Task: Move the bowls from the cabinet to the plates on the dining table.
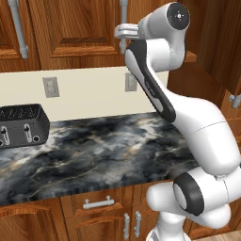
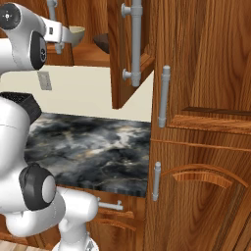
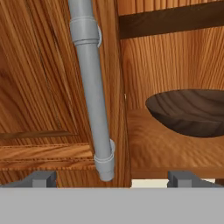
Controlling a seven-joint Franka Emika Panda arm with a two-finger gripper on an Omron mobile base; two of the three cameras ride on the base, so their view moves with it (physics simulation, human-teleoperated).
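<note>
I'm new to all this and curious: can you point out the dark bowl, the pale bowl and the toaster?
dark brown bowl (image 3: 192, 114): hand view, inner hollow.
pale bowl (image 2: 76, 33): right base view, outer side.
toaster (image 1: 21, 124): left base view, front face.

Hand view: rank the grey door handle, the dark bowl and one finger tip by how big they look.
1. Grey door handle, top to bottom of the view, though nearness inflates it.
2. Dark brown bowl, cut off at the right edge, so its rank is unsure.
3. Finger tip, clearly smallest.
</note>
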